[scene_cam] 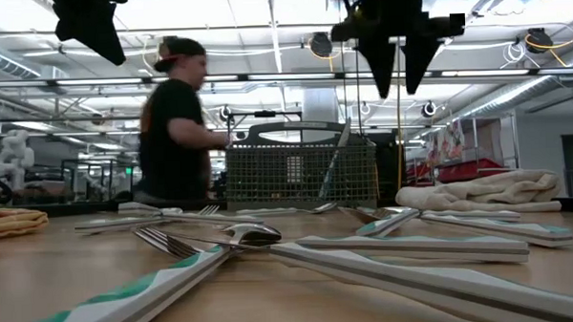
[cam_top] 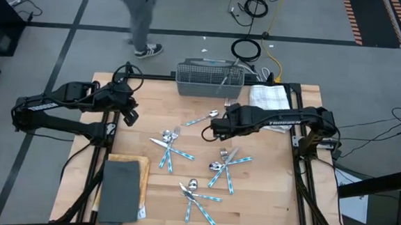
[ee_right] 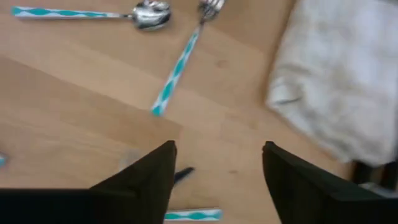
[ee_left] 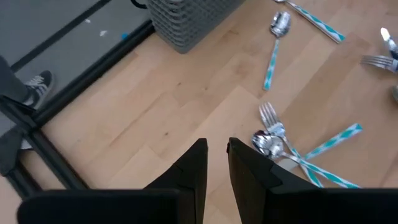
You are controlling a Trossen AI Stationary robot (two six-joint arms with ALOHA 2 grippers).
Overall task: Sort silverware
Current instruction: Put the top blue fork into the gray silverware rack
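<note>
A fork [scene_cam: 165, 244] and spoon [scene_cam: 251, 235] lie closest to the low camera, part of the silverware [cam_top: 197, 161] scattered across the middle of the wooden desk [cam_top: 265, 200]. The right gripper [cam_top: 208, 132] hangs above it with fingers spread wide, empty. The left gripper [cam_top: 129, 116] hovers raised near the desk's left edge, fingers nearly together, holding nothing. The wire-mesh basket [cam_top: 209, 82] stands at the far edge, beside a white towel [cam_top: 270, 97].
</note>
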